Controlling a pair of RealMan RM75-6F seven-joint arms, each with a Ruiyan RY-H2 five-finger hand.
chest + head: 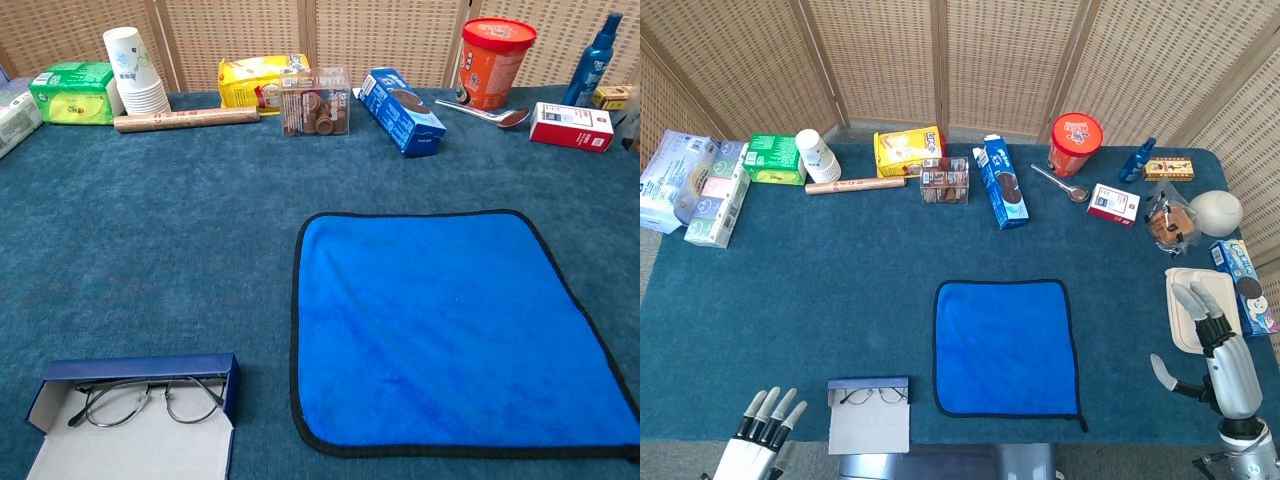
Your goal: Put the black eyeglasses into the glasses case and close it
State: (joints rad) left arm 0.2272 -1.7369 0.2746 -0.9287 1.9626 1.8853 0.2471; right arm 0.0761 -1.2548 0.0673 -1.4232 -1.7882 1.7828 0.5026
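The glasses (147, 400) lie inside the open case (130, 425) at the lower left of the bench (840, 280), beside the blue cloth (1005, 347). The left hand (760, 440) at the bottom-left edge and the right hand (1215, 345) at the lower right both have fingers spread, holding nothing.

Head view looks steeply down over the whole table; chest view sits low and close, sharing the blue cloth (1005, 347).

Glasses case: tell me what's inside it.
The open case holds the black eyeglasses, lying by its blue wall. The case's front end is cut off in the chest view.
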